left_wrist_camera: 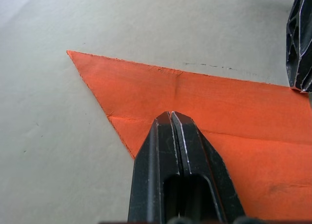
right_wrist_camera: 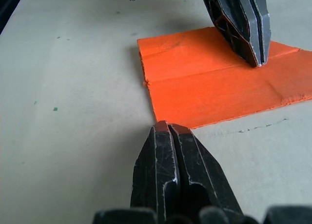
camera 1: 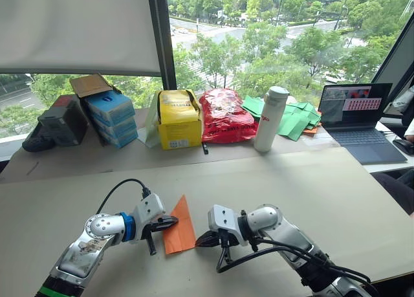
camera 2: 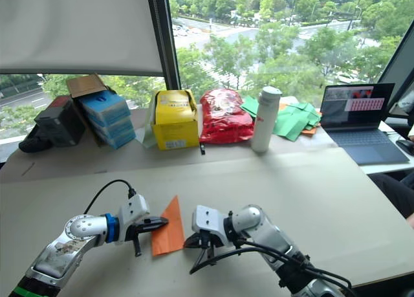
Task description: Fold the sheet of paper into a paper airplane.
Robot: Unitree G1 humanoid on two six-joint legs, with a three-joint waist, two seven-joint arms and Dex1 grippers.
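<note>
Orange paper (camera 1: pixel 179 227) already a creased, pointed wedge — left gripper (camera 1: pixel 169 222) closed, pressing it; right gripper (camera 1: pixel 202 240) closed, empty — final folds remain.

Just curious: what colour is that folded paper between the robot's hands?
Bright orange paper, best in left wrist view.

The two head views look forward and down from above the pale beige worktop (camera 1: pixel 310 187), sharing the whole scene. Each wrist view sits low and close behind its own black two-fingered gripper, left gripper (left_wrist_camera: pixel 171 117) and right gripper (right_wrist_camera: pixel 168 129), facing each other across the folded bright orange paper wedge (camera 1: pixel 179 227).
</note>
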